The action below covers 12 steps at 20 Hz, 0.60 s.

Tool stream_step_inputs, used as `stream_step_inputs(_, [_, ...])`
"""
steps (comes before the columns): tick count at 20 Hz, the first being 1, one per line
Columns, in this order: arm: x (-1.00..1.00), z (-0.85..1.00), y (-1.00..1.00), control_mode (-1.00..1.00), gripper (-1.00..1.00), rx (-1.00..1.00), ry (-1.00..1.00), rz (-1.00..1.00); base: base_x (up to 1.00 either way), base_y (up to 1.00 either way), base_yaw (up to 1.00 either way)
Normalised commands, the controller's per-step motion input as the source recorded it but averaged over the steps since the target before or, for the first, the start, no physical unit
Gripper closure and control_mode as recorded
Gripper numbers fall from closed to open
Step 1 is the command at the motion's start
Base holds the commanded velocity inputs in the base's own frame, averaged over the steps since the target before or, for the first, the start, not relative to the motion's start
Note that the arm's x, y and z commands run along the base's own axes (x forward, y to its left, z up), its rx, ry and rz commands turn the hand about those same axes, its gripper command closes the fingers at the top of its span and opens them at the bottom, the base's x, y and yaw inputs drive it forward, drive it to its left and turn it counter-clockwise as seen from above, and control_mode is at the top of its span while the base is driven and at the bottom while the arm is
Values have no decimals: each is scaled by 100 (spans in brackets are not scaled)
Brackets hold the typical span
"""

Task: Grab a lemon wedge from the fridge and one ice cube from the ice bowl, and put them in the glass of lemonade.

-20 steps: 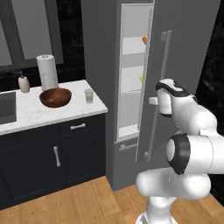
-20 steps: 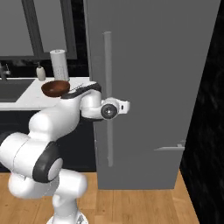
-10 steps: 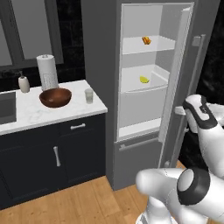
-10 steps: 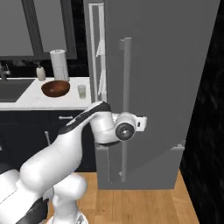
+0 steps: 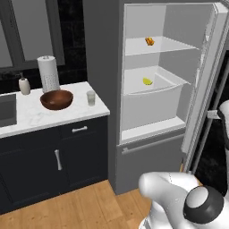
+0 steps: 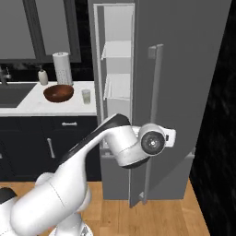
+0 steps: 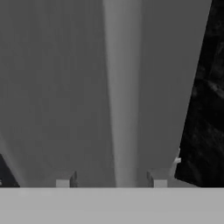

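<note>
- I have the tall grey fridge (image 5: 152, 89) standing open, its door (image 6: 184, 92) swung wide toward me, white shelves and drawer showing inside.
- The tiny bright yellow lemon wedge (image 5: 147, 81) lies in the white drawer; a small orange-red food item (image 5: 150, 41) sits on the shelf above it.
- On the white marble surface (image 5: 40, 117) left of the fridge, the wide reddish-brown wooden bowl (image 5: 56, 99) stands near the small clear glass of pale lemonade (image 5: 91, 98), the two apart.
- A tall white paper towel roll (image 5: 48, 74) and a small white soap bottle (image 5: 24, 85) stand behind the bowl.
- I cannot make out an ice cube in the bowl.
- In the hand view my jaws (image 7: 111, 179) are spread, one tip either side of the long vertical grey bar handle (image 7: 124, 87), with a gap on both sides; they pinch nothing.
</note>
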Motion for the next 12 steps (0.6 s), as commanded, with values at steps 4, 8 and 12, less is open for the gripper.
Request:
stream_step_inputs(4, [-90, 45, -13, -100, -100, -1, 2, -1, 0, 0, 0])
stream_step_inputs(8, [-49, 49, 13, -100, -100, -11, 13, -6, 0, 0, 0])
stream_step_inputs(12, [16, 20, 76, -100, -100, -20, 20, -3, 0, 0, 0])
